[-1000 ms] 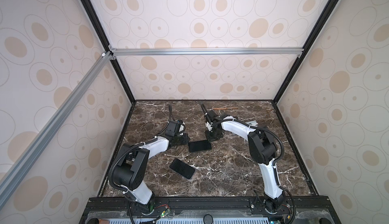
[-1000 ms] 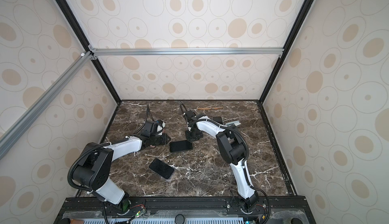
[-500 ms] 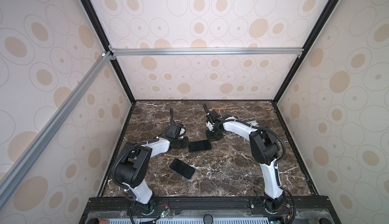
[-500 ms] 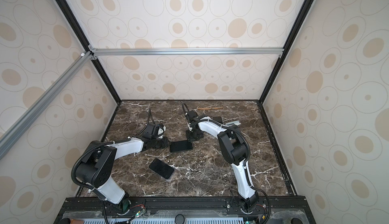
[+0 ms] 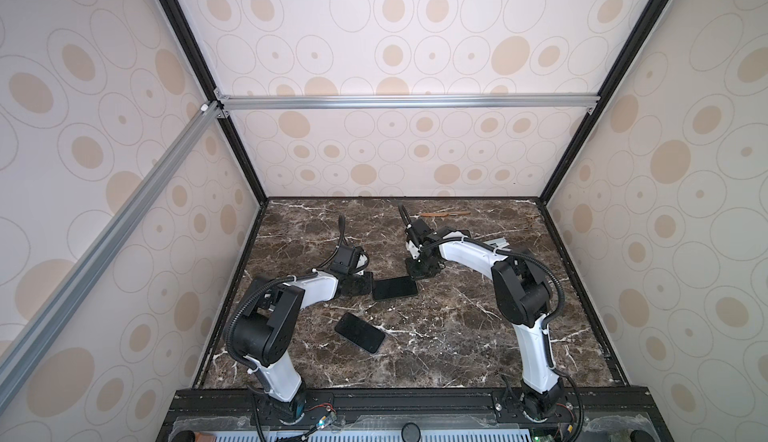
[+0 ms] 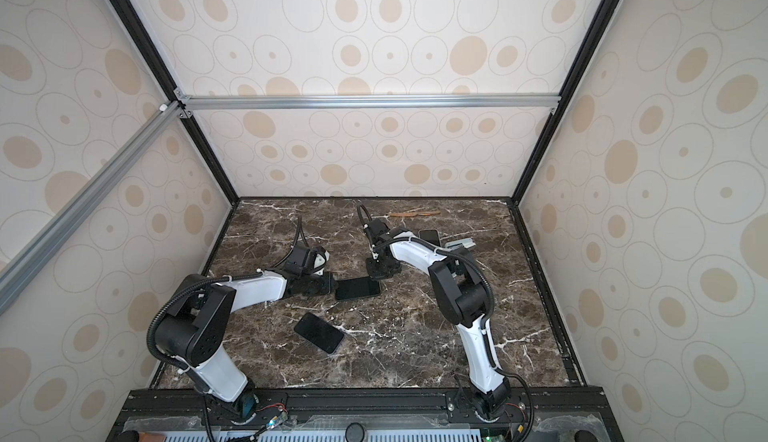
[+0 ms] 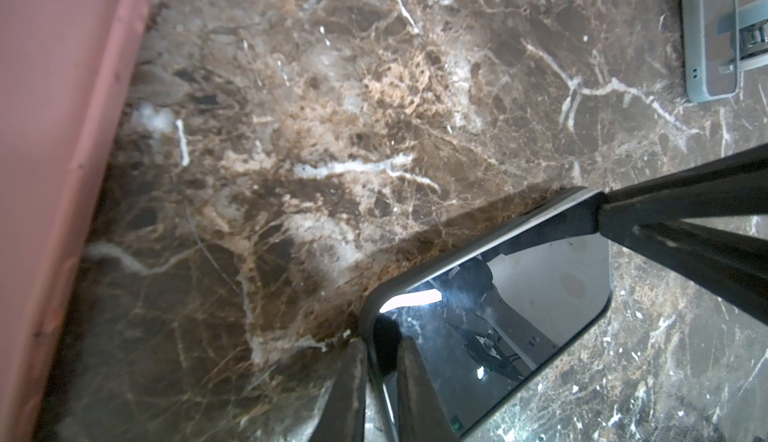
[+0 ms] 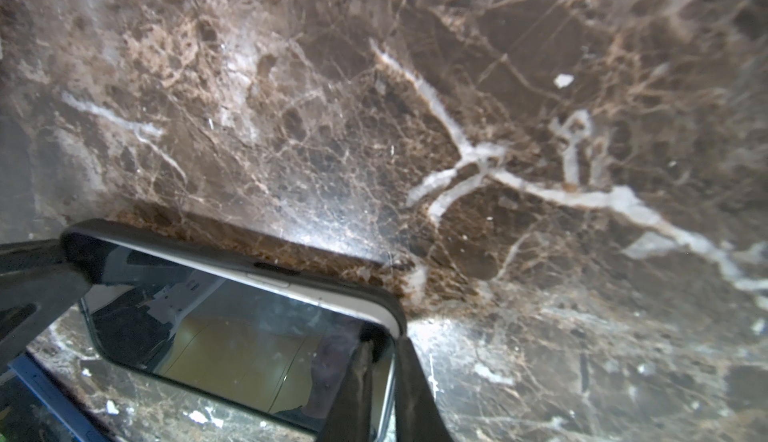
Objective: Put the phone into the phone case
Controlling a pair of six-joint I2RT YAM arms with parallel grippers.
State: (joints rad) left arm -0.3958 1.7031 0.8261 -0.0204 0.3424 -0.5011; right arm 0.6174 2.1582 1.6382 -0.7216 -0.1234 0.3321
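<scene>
Where: the phone (image 5: pixel 395 287) lies central on the marble table (image 5: pixel 457 336), in its black phone case (image 7: pixel 368 315).
Left: my left gripper (image 7: pixel 380 352) is pinched onto the case rim at one end.
Right: my right gripper (image 8: pixel 382 348) clamps the opposite corner.
Progress: mostly seated, I judge; a silver edge seems proud in the blurry wrist view, so pressing-in remains.

My left arm (image 5: pixel 316 289) and right arm (image 5: pixel 465 253) are white with black joints. The tabletop (image 5: pixel 457 328) is dark brown marble, veined white. The phone (image 8: pixel 232 336) has a glossy black screen and a silver edge; the phone case (image 8: pixel 124 234) is black. The walls (image 5: pixel 374 161) are cream with tan ovals.
</scene>
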